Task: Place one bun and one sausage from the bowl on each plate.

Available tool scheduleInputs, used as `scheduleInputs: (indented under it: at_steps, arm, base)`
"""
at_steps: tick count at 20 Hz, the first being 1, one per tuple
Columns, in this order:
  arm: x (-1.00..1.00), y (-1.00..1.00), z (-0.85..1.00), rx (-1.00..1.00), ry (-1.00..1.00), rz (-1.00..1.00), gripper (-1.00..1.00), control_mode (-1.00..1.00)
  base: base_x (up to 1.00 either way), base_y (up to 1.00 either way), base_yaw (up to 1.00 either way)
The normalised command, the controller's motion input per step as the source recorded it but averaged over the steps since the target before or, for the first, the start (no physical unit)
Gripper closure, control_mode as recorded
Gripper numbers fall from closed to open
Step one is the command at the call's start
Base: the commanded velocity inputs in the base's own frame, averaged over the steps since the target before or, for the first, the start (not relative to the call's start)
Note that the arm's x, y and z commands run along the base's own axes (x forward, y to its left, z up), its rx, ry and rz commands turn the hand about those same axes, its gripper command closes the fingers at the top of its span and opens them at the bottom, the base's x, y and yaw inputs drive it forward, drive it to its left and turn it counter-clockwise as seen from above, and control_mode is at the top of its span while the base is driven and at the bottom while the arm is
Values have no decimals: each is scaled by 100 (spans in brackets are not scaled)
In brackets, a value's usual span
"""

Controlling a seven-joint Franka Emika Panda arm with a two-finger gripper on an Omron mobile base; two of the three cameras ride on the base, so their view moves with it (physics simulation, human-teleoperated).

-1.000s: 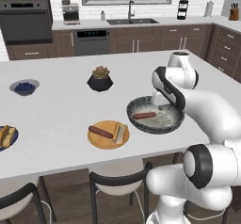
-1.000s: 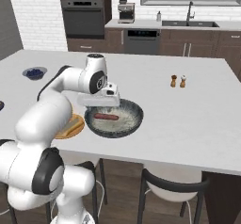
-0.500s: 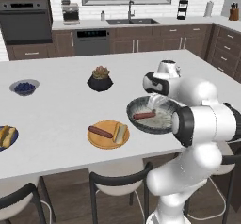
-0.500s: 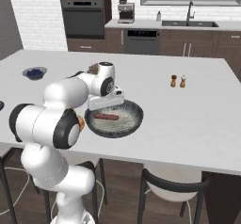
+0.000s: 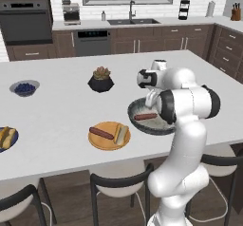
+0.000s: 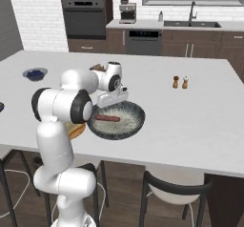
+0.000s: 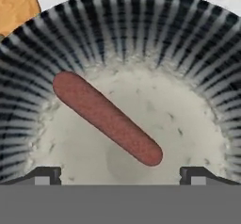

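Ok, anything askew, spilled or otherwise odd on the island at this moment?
Nothing stands out. One reddish-brown sausage lies loose in the wide dark grey bowl, under the open gripper. The round orange plate holds a sausage and a bun, and nothing has spilled onto the white island top.

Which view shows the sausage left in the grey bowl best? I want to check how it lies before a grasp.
The hand view: the reddish-brown sausage lies whole and diagonal on the wide grey ribbed bowl's pale floor. The right base view shows it small but clear; in the left base view it shows whole beside the arm.
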Motion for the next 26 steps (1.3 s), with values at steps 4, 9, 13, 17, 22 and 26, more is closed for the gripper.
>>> scheduleInputs:
  at_steps: [4,9,13,17,22,26]
  arm:
    - [55,0,-28,0,3,11,-100,-100]
    - [4,-1,-51,0,-2,2,-100,-100]
    - [-38,0,-29,0,-15,0,-100,-100]
    - [-4,0,-27,0,-15,0,-100,-100]
    - [-12,4,-21,-7,-27,0,-100,-100]
    - [-5,10,-7,-10,-14,0,-100,-100]
  base:
    - [0,0,0]
    - [0,0,0]
    - [0,0,0]
    - [0,0,0]
    - [0,0,0]
    - [0,0,0]
